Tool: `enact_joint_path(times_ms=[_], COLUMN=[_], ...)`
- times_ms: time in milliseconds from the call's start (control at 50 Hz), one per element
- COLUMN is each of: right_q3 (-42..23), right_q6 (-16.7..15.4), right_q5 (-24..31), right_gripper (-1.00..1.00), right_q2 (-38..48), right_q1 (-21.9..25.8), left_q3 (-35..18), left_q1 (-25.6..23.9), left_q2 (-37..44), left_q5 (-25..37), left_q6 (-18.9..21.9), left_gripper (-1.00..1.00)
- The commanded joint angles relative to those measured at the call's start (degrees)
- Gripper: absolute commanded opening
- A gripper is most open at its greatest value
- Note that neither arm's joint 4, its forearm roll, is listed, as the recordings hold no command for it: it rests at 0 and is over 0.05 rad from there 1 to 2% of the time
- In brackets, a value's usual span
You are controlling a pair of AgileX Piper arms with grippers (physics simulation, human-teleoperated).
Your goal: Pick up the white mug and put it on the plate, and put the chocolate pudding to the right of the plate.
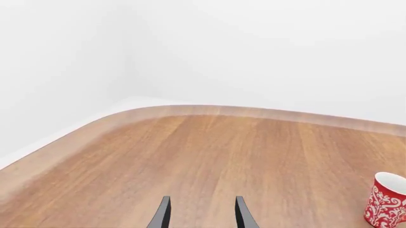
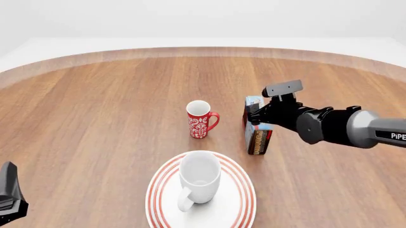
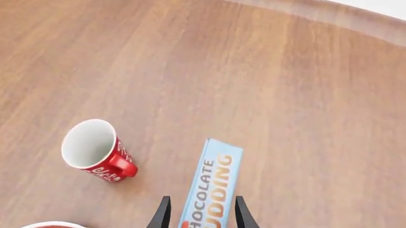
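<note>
White mug (image 2: 199,176) sits upright on the plate (image 2: 244,199), mouth empty.

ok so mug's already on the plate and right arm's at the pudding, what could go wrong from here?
1. The right gripper straddles the chocolate pudding only near its top end; the tall carton could tip or twist.
2. The red mug stands close beside the carton; a swing that way could knock it.
3. The white mug sits on the plate; setting the carton down too close could bump the rim.

Grey cylindrical right arm (image 2: 355,128) lettered "PiPER", black joints, thin dark fingers (image 3: 244,214)
</note>
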Motion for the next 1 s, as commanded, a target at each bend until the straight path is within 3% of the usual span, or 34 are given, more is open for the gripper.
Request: enact_joint_path(times_ms=[20, 1000], right_q3=[-0.1, -0.8], right_q6=[0.1, 0.5], right_q5=[-0.5, -2.0], right_gripper=[1.0, 1.0], right_q2=[1.1, 4.8], right_q1=[-0.1, -0.6], left_q3=[0.0, 0.0], left_q1=[0.1, 0.5], left_q2=[0.0, 0.0], left_q5=[0.1, 0.4], left_q6=[-0.1, 0.0], left_gripper=[1.0, 1.0])
